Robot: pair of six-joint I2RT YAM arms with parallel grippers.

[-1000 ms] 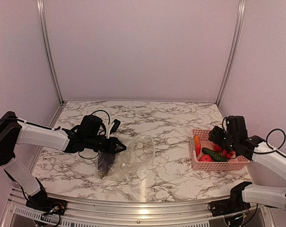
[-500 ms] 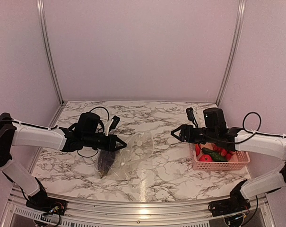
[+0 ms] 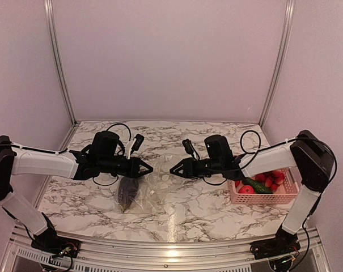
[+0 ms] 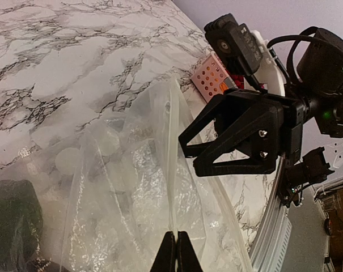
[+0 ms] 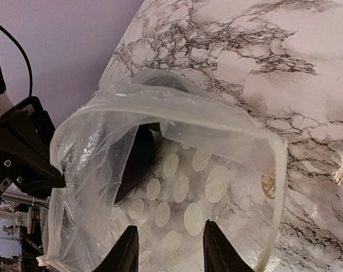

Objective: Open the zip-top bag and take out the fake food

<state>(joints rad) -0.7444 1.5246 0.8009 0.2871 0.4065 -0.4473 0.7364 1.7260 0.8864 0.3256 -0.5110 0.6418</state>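
The clear zip-top bag (image 3: pixel 162 182) lies on the marble table with its mouth held open toward the right. My left gripper (image 3: pixel 150 168) is shut on the bag's upper rim (image 4: pixel 172 187). One dark purplish piece of fake food (image 3: pixel 126 192) (image 5: pixel 135 160) sits deep inside the bag. My right gripper (image 3: pixel 172 169) (image 5: pixel 171 249) is open at the bag's mouth, fingers apart with nothing between them. More fake food, a green cucumber (image 3: pixel 258 186) and red pieces (image 3: pixel 246 189), lies in the pink basket (image 3: pixel 262 199).
The pink basket stands at the right near the table's front edge, behind my right arm. The left wrist view shows my right gripper's black fingers (image 4: pixel 233 133) close above the bag's rim. A metal rail (image 3: pixel 171 243) runs along the table's near edge.
My right arm has swung left from the basket to the bag's mouth, and its jaws have narrowed. My left gripper kept its hold on the rim, lifting it slightly.
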